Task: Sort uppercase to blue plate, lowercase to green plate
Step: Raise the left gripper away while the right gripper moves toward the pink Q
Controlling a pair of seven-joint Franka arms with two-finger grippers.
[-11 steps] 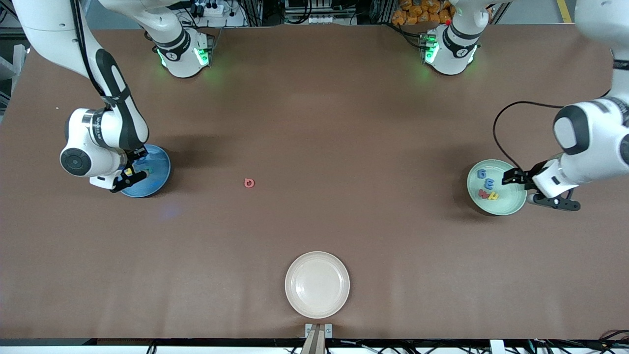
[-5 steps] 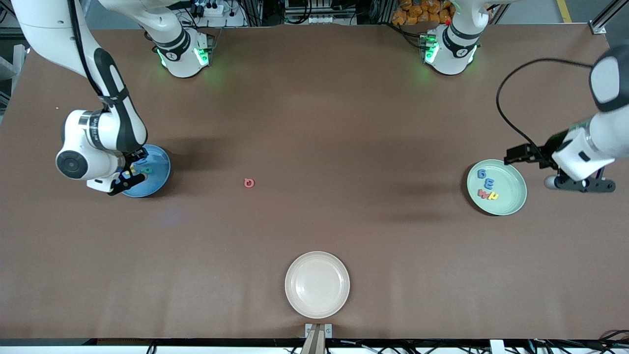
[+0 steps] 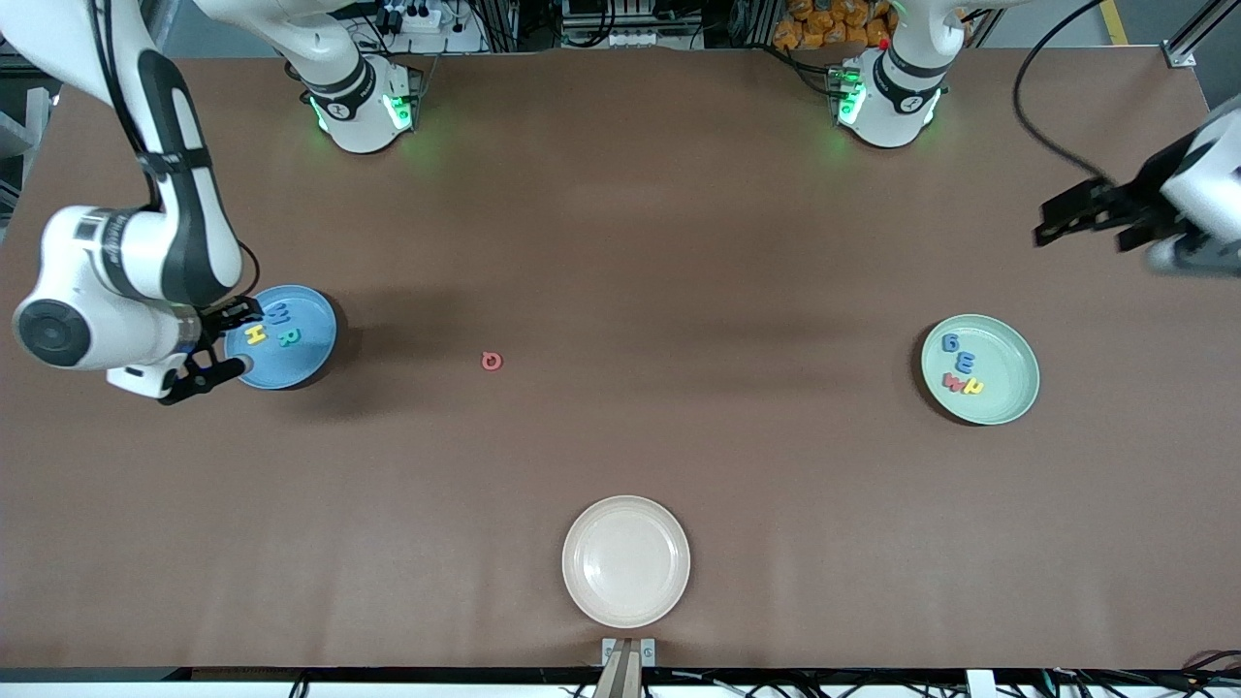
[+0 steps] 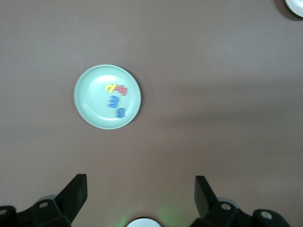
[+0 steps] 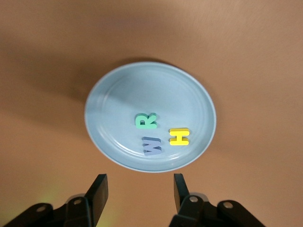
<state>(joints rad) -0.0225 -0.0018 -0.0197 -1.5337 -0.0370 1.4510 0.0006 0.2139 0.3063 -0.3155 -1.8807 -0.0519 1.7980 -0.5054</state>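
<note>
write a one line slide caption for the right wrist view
Right hand, open and empty, above a blue plate holding green R, blue W and yellow H.

The round sky-blue plate (image 5: 150, 117) carries foam capitals: green R (image 5: 146, 121), yellow H (image 5: 179, 136), blue W (image 5: 153, 145). A red foam Q (image 3: 493, 361) lies on the brown bench (image 3: 620, 242).

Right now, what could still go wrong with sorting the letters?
The red Q lies alone on the bare table, small and flat, so a gripper might slip off it. The blue plate already holds W, H and R close together; dropping the Q in carelessly could knock one. The cream plate could be mistaken for a target.
</note>
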